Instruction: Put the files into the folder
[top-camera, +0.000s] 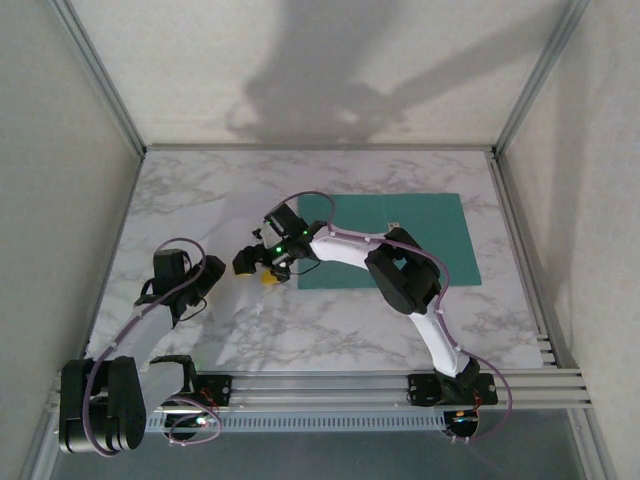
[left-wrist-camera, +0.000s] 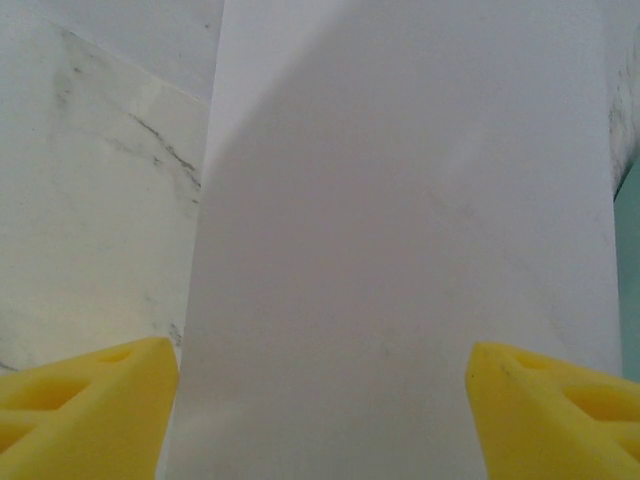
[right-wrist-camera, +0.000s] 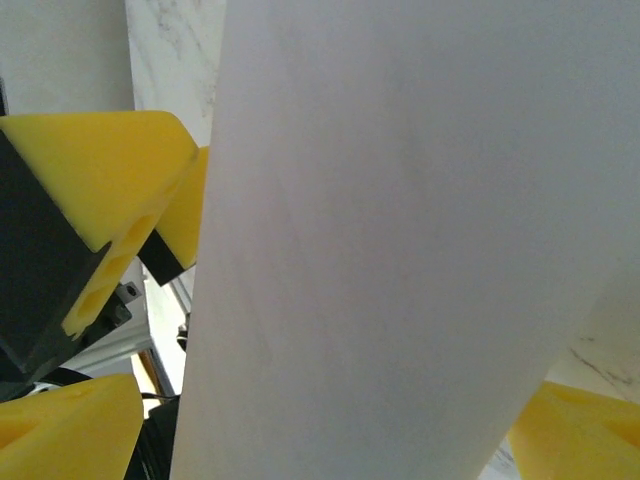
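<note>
Overhead, the teal folder (top-camera: 400, 240) is seen lying flat on the right half of the marble counter (top-camera: 200, 190), toward the back. The right arm is stretched across the folder's near left corner, and the right hand (top-camera: 258, 272) is held just off the folder's left edge, over the files. The left hand (top-camera: 205, 280) is found a little further left, near the right hand. From the left wrist, the files (left-wrist-camera: 400, 250) are shown as plain white paper running up the middle of the view between the yellow fingers (left-wrist-camera: 90, 400) of the left hand (left-wrist-camera: 320, 420), which are spread wide. Veined counter (left-wrist-camera: 90, 200) is seen to the left of the paper and a sliver of the folder (left-wrist-camera: 632, 290) at its right. Whether these fingers touch the paper cannot be told. From the right wrist, the files (right-wrist-camera: 400, 250) are seen close up, slanting across the view, with the yellow fingers (right-wrist-camera: 60, 430) of the right hand (right-wrist-camera: 320, 440) set wide apart at the bottom corners. The right-side finger is partly covered by the paper. At upper left, the left hand (right-wrist-camera: 150, 190) is seen just beside the paper's edge, and a strip of counter (right-wrist-camera: 170, 60) shows above it. How many sheets are there cannot be told.
</note>
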